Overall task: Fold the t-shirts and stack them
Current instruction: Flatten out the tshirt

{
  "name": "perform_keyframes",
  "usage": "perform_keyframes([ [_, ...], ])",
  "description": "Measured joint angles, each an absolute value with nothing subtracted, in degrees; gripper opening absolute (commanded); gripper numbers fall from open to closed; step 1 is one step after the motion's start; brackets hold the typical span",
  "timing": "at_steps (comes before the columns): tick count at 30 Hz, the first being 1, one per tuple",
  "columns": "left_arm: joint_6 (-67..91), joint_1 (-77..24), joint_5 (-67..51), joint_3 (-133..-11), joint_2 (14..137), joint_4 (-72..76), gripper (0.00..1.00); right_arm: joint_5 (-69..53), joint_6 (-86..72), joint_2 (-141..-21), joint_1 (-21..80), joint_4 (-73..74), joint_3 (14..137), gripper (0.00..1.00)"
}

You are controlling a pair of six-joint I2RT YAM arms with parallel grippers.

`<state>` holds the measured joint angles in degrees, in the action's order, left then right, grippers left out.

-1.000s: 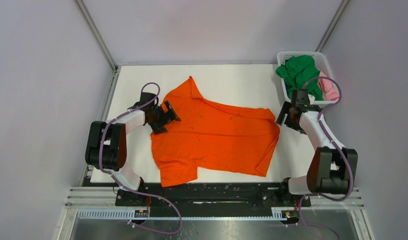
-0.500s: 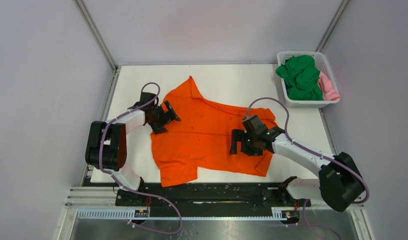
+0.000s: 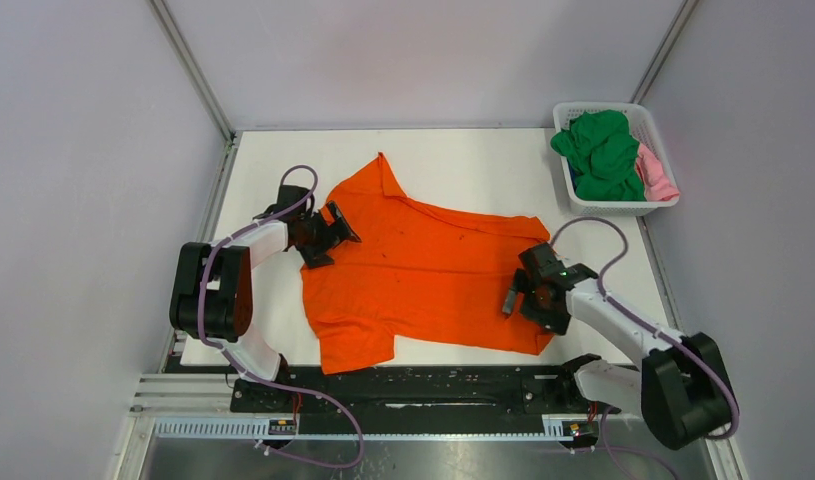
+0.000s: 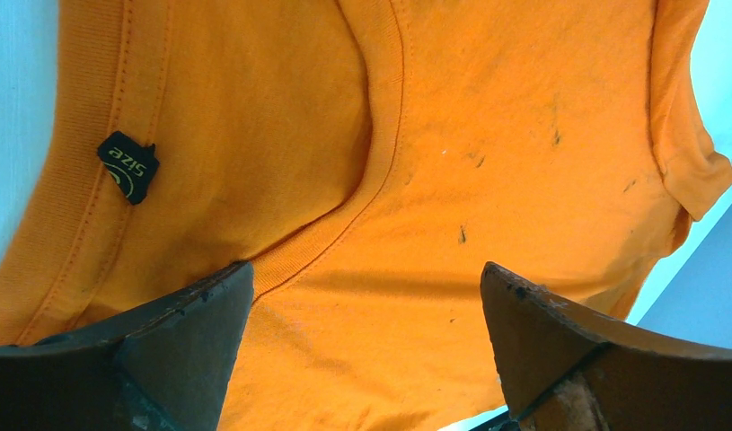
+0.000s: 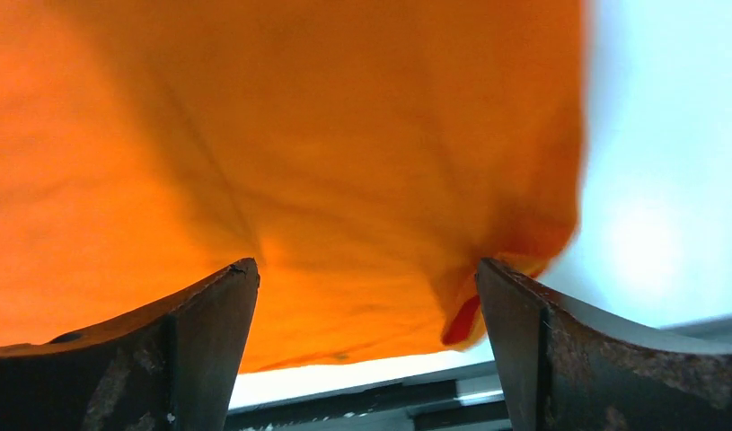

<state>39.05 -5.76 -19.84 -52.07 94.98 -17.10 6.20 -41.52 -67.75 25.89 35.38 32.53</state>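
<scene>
Top external view. White lattice basket (image 3: pixel 623 208) sits at the far right corner of the table (image 3: pixel 463 160). It holds a crumpled green t-shirt (image 3: pixel 603 150) heaped on top, a pink t-shirt (image 3: pixel 659 175) against the right wall, and a sliver of blue cloth (image 3: pixel 577 180) at the left wall (too small to identify further). The orange t-shirt (image 3: pixel 423 270) lies spread on the table, close to the basket, collar end to the left. Left gripper (image 3: pixel 339 230) is over the collar end; right gripper (image 3: pixel 523 300) is over the shirt's near right corner.

Left wrist view. Left gripper (image 4: pixel 366 287) has its jaws spread wide with nothing between them. Below lie the ribbed collar (image 4: pixel 380 135) and a black size tag (image 4: pixel 128 160), the tag legible though upside down. Small dark specks show on the orange t-shirt (image 4: pixel 488 162).

Right wrist view. Right gripper (image 5: pixel 366 278) also stands fully apart and holds nothing. The orange t-shirt (image 5: pixel 299 162) is blurred here; a rumpled edge fold (image 5: pixel 465 319) lies by the right finger, with bare table (image 5: pixel 667 180) beyond. Contact with the cloth cannot be told.
</scene>
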Motion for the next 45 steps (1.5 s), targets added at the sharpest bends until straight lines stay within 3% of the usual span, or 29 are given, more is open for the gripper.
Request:
perform_keyframes([
  [5,39.03,-5.39,-20.56,-51.99,95.0,-16.99,0.99,14.04,-42.48,-57.47,16.38,43.07,31.29,1.0],
  [11,39.03,-5.23,-20.84,-51.99,95.0,-16.95,0.99,24.49,-43.51,-45.41,13.08,50.46,31.99,1.0],
  [21,39.03,-5.23,-20.78,-51.77,94.85,-16.78,0.99,13.23,-34.3,-45.6,12.99,40.64,31.99,0.99],
  [31,39.03,-5.3,-19.09,-50.96,93.67,-17.19,0.99,0.54,-31.16,-71.46,14.2,16.19,41.47,1.0],
  [37,38.96,-5.3,-18.11,-50.96,93.36,-17.98,0.99,6.57,-35.68,-86.83,14.26,5.34,49.25,1.0],
  [45,38.68,-5.3,-17.15,-50.98,93.08,-18.72,0.99,13.54,-41.1,-98.43,14.26,2.24,55.79,0.99],
])
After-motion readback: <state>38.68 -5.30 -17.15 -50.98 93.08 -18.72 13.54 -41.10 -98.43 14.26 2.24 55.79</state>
